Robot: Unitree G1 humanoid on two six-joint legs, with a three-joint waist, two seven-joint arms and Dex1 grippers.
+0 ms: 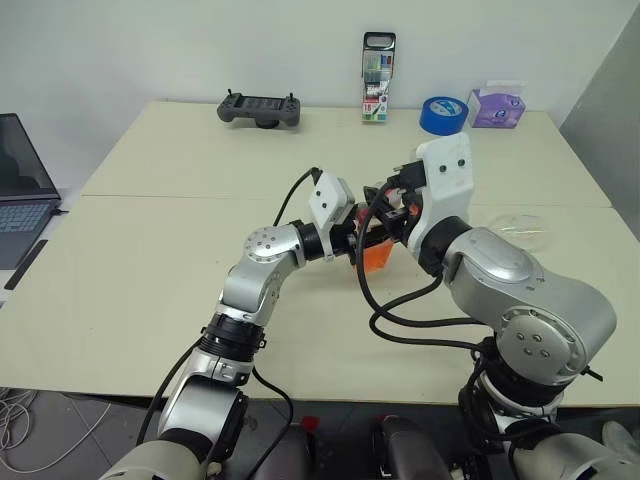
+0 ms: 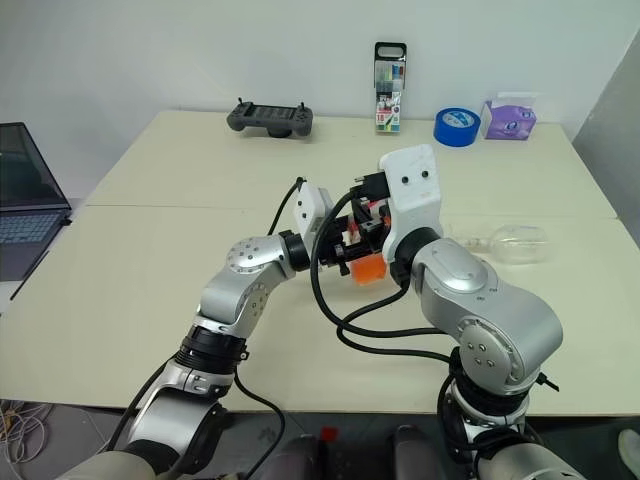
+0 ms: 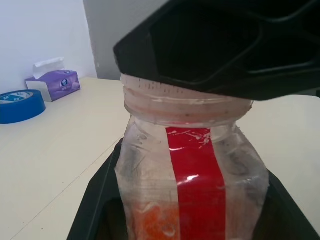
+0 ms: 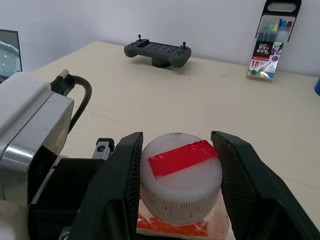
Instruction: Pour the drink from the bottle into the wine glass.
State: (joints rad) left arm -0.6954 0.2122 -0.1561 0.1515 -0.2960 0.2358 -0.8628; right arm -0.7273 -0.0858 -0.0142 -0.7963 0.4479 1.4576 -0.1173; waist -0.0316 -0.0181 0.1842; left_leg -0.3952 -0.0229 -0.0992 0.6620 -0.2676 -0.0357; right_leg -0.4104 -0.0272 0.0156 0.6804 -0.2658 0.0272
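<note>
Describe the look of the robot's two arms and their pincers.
Both arms are silver-grey metal with rounded joint housings and black rings between segments. Each wrist carries a white boxy housing fed by looping black cables. The left pincer and right pincer each have two broad, matte black plastic fingers with angular, faceted surfaces.

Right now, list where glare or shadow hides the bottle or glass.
Left wrist view: a white glint on the bottle's red strip, nothing lost. Right eye view: the glass shows faint glints, hard to outline. Right wrist view: even light on the cap.
</note>
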